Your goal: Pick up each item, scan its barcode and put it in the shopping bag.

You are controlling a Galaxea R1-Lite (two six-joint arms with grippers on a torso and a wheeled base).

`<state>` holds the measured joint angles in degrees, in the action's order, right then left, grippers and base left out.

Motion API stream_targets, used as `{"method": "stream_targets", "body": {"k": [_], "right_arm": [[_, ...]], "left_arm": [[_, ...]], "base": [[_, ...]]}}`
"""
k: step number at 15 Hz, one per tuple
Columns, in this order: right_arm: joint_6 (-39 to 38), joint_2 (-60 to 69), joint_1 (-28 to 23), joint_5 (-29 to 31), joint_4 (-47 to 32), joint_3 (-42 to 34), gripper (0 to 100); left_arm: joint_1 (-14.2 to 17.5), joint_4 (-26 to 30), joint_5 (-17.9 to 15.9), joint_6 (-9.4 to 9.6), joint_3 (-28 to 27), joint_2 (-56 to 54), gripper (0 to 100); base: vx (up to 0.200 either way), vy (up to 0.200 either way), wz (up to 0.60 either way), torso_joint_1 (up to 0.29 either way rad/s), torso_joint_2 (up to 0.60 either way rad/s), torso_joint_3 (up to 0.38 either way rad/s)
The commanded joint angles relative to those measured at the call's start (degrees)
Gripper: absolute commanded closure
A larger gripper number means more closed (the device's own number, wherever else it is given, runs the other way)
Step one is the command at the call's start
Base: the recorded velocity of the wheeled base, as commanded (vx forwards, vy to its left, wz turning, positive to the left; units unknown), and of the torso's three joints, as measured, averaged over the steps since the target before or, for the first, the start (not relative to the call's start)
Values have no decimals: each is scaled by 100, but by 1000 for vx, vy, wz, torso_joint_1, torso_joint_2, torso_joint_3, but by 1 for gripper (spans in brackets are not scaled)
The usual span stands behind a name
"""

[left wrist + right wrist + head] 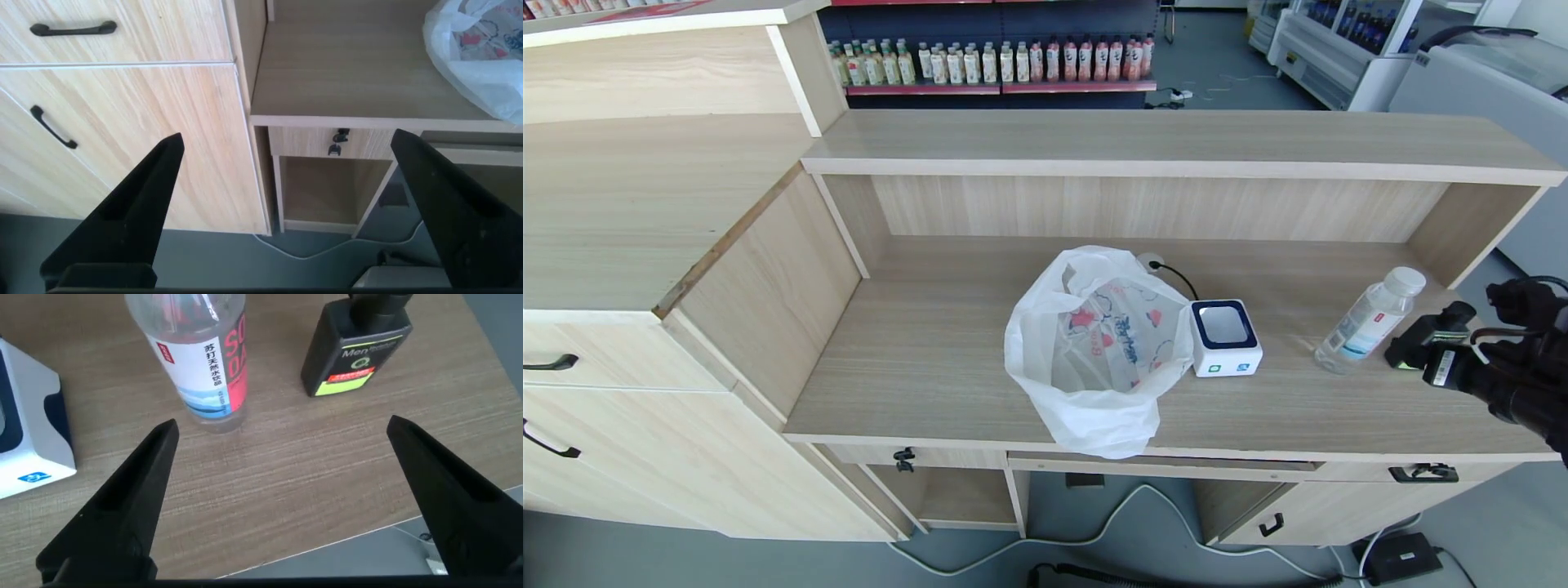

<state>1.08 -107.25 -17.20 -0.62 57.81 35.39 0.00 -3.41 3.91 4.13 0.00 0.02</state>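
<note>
A white plastic shopping bag stands open mid-counter, its edge also seen from the left wrist as the bag. A white barcode scanner sits right beside it. Further right stand a clear water bottle and a small black bottle with a green label. My right gripper hovers open and empty over the counter, facing the water bottle and the black bottle, with the scanner off to one side. My left gripper hangs open and empty high by the counter's left end.
The wooden counter has a raised ledge overhanging its back and side walls at both ends. A tall cabinet with drawers stands at the left. The scanner's cable runs behind the bag. Cables lie on the floor below.
</note>
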Motion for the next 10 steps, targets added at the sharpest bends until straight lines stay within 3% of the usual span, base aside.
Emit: {"method": "stream_targets", "body": {"k": [1,5,10], "right_arm": [[94,-481,6,-61,143,267,0],[463,-753,94,-869,187,759,0],[797,-947,200,-940,178,996,0]], "left_arm": [[0,-1,4,0,0,-2,0],[0,-1,4,0,0,-2,0],[0,-1,4,0,0,-2,0]], "base": [[0,0,0,0,0,0],[0,0,0,0,0,0],[0,0,0,0,0,0]]}}
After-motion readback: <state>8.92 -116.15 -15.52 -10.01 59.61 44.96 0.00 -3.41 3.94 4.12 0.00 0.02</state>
